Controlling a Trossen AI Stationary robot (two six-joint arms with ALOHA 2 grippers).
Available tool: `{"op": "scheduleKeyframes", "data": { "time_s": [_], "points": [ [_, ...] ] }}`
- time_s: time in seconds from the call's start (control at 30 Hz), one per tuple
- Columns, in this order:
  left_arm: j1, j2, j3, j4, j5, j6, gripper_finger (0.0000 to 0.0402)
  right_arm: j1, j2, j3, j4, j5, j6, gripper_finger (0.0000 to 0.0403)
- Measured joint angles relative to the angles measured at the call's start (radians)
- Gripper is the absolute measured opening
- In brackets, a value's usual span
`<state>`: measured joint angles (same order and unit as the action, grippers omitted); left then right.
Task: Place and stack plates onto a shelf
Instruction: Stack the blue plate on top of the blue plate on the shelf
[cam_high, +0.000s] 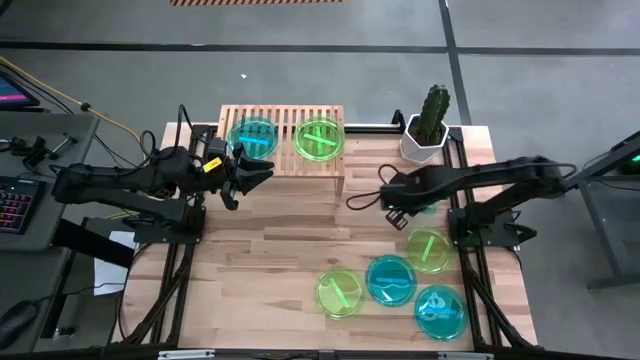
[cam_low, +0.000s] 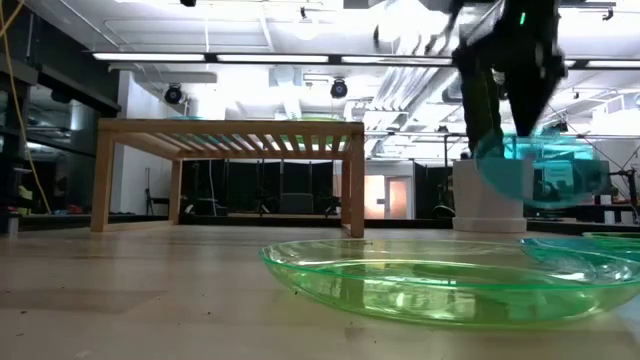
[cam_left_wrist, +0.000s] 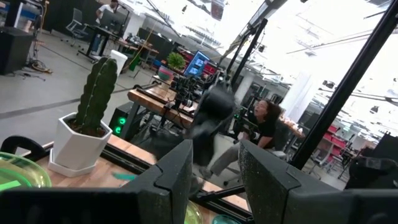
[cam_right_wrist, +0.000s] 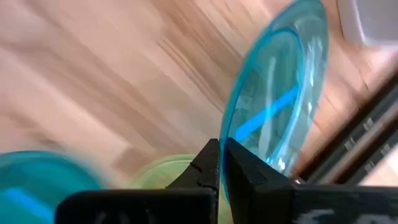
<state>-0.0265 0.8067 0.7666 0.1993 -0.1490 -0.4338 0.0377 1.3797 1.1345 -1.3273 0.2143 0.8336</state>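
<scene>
Right tool (cam_right_wrist: 219, 163) pinching cyan plate (cam_right_wrist: 277, 99), no legible writing

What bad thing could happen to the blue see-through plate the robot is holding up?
The right gripper pinches the round cyan translucent plastic plate only by its rim, so it might slip and fall onto the wooden table. Heading for the low bamboo shelf, it might bump the potted cactus close beside it, or the left gripper waiting at the shelf.

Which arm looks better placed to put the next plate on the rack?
The right one, probably. The right gripper is shut on a blue plate held off the table, while the left gripper is open beside the shelf.
</scene>
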Motion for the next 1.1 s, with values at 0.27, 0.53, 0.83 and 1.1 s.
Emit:
{"op": "scheduleKeyframes", "data": {
  "time_s": [0.27, 0.53, 0.83, 1.1],
  "points": [
    [0.000, 0.001, 0.000, 0.034, -0.039, -0.007, 0.0121, 0.068, -0.074, 0.271, 0.038, 0.141, -0.076, 0.0000],
    [0.000, -0.004, 0.000, 0.315, -0.065, 0.049, 0.0121, 0.053, 0.182, 0.674, 0.247, 0.278, -0.632, 0.0000],
    [-0.001, -0.063, 0.002, 0.522, -0.060, 0.043, 0.0121, 0.017, 0.582, 1.051, 0.401, 0.279, -1.225, 0.0000],
    [-0.001, -0.125, 0.002, 0.556, -0.060, 0.044, 0.0121, -0.032, 0.832, 1.207, 0.545, 0.249, -1.567, 0.0000]
  ]
}}
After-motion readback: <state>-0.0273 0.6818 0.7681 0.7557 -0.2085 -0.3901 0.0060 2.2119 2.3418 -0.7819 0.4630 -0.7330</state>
